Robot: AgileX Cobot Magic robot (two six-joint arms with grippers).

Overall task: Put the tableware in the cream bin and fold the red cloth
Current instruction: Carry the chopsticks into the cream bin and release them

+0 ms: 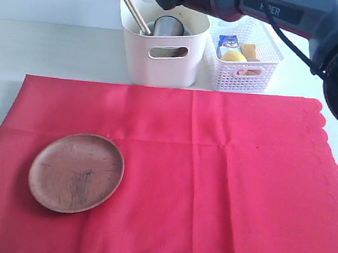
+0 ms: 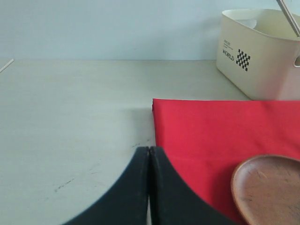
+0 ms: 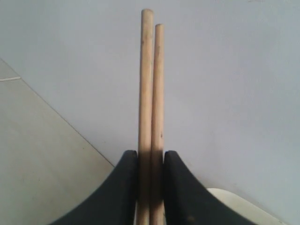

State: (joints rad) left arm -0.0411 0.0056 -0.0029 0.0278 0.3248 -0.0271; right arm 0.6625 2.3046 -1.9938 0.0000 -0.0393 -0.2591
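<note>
Right side: the right pincer (image 3: pixel 150 158) is clenched on the pair of thin pale wooden chopsticks (image 3: pixel 151 84). The two sticks lie side by side between its black fingers and poke far out past the tips.
Sticks and bin: in the exterior view the sticks slant down toward 5 o'clock from the pincer. Their low ends dip into the open top of the tall cream plastic bin (image 1: pixel 164 64), just beside the shiny steel cup (image 1: pixel 167 26) inside it.
Cloth: the big bright red cloth (image 1: pixel 211 181) lies flat and open on the pale surface (image 1: pixel 43 43). The bin stands at its 12 o'clock edge.
Plate: the round brown wooden plate (image 1: pixel 77 172) sits on the cloth at about 8 o'clock, well apart from the right pincer.
Left side: the left pincer (image 2: pixel 149 152) is clenched on nothing, with its fingers touching. It hangs over the bare surface, just beside the cloth's edge and near the plate.
Basket: the low white lattice basket (image 1: pixel 248 81) stands at 3 o'clock of the bin, with food in it.
</note>
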